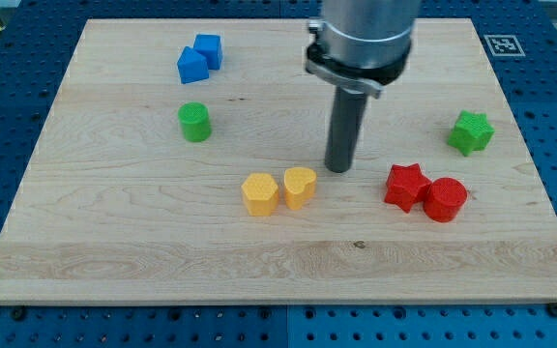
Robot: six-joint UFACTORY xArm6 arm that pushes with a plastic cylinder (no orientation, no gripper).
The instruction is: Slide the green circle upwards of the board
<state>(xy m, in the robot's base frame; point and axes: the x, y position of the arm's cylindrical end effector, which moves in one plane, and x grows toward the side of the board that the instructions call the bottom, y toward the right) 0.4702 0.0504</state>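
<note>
The green circle (195, 122) stands on the wooden board (114, 242) at the view's upper left, below the blue blocks. My tip (338, 169) rests on the board near the middle, well to the right of the green circle and just right of the yellow heart (299, 187). It touches no block that I can see.
Two blue blocks (199, 58) sit touching at the upper left. A yellow hexagon (259, 193) sits beside the yellow heart. A red star (406, 186) and red circle (445, 199) sit at the right. A green star (471, 132) is near the right edge.
</note>
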